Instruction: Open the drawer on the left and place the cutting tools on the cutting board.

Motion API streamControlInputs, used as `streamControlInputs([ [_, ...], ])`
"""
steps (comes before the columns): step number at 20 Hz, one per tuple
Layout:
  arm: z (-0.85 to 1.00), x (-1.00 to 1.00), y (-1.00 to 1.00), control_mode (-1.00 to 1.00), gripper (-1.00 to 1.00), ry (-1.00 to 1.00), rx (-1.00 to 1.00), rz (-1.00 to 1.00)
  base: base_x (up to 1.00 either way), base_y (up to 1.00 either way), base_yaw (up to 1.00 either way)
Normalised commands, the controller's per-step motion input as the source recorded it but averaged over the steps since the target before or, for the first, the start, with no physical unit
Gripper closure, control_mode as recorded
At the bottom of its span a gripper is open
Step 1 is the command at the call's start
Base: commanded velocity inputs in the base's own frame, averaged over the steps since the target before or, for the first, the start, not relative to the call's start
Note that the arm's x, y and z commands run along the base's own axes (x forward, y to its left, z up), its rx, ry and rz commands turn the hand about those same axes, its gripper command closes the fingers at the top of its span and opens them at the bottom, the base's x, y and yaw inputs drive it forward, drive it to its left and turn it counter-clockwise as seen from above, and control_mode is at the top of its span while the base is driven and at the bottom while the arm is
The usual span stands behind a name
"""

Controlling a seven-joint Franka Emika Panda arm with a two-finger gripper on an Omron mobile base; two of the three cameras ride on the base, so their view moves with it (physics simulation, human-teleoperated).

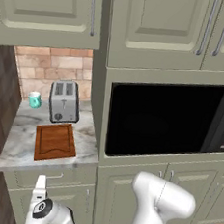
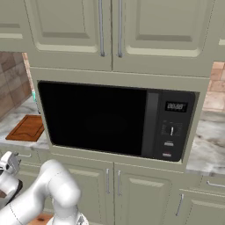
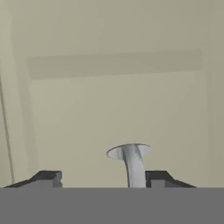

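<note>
Gripper stood right in front of the drawer, under the counter's edge, and you saw its silver handle rising between the fingertips, nearer one of them. Jaws were partly open; whether they touched the handle I cannot tell. Cutting board lay above on the counter, before the toaster.

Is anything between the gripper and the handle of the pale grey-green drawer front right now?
Nothing visible. In the hand view the gripper faces the pale grey-green drawer front directly, and the silver bar handle stands between the dark fingertips, nearer the right one. The jaws are not closed on it.
</note>
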Motion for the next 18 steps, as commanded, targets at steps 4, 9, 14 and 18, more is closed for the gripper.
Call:
streamControlInputs([
  [4, 0.0, 0.0, 0.18, -1.0, 1.0, -0.03, 0.0, 0.0, 0.0, 0.0, 0.0],
  [9, 0.03, 0.0, 0.21, -1.0, 1.0, -0.04, 0.0, 0.0, 0.0, 0.0, 0.0],
  [14, 0.03, -0.05, 0.24, -1.0, 1.0, -0.06, 0.0, 0.0, 0.0, 0.0, 0.0],
  [18, 0.0, -0.33, 0.3, -1.0, 1.0, -0.07, 0.0, 0.0, 0.0, 0.0, 0.0],
])
